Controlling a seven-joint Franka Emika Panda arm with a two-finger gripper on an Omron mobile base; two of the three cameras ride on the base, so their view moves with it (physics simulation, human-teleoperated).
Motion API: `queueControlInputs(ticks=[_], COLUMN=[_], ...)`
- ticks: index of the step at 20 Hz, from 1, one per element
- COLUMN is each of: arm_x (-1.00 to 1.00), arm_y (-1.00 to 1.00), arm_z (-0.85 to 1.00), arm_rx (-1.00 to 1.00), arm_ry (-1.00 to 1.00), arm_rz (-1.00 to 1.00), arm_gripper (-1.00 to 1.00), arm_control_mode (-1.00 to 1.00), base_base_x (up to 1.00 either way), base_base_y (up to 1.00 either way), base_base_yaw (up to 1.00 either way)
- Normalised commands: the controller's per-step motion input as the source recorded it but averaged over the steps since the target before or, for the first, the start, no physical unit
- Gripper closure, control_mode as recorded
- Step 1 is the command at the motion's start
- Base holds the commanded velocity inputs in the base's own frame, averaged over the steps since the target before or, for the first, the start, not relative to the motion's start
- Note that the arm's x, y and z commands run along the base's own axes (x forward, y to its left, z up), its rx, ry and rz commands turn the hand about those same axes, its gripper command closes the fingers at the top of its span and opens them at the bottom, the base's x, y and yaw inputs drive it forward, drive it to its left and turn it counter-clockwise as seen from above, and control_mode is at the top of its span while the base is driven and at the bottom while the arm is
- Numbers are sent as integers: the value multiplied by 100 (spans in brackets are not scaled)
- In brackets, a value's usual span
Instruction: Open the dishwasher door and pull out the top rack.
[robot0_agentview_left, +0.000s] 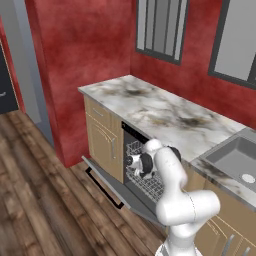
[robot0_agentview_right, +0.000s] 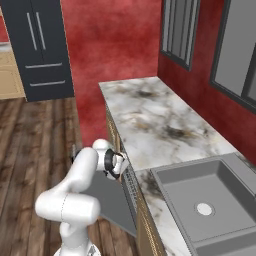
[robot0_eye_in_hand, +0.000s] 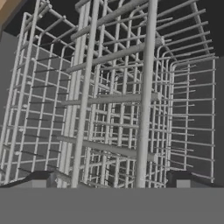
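Tool (robot0_eye_in_hand: 113, 181) spread over top rack (robot0_eye_in_hand: 113, 100)

Grey dishwasher door (robot0_agentview_left: 107, 182) down flat — top rack (robot0_eye_in_hand: 113, 105) pale wire grid

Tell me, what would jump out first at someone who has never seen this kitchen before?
Probably the white arm reaching into the open dishwasher under the marble counter, its open gripper right at the wire bars of the top rack. The grey dishwasher door hangs folded down over the wooden floor, its black bar handle on the outer edge. Deep red walls rise behind, and a grey sink sits in the counter just beyond the dishwasher.
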Motion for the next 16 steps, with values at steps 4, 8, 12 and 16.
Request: queueControlInputs(ticks=[4,8,12,16], arm_x=[33,34,31,11], arm_y=[-12,-9,-6,0], arm_z=[-39,-42,-45,-59], arm_rx=[0,0,0,3], arm_ry=[8,9,10,16], arm_rz=[0,0,0,0], arm_gripper=[-100,-100,-100,-100], arm_control_mode=[-100,-100,-100,-100], base_base_x=[0,0,0,0], base_base_y=[0,0,0,0], base_base_yaw=[0,0,0,0])
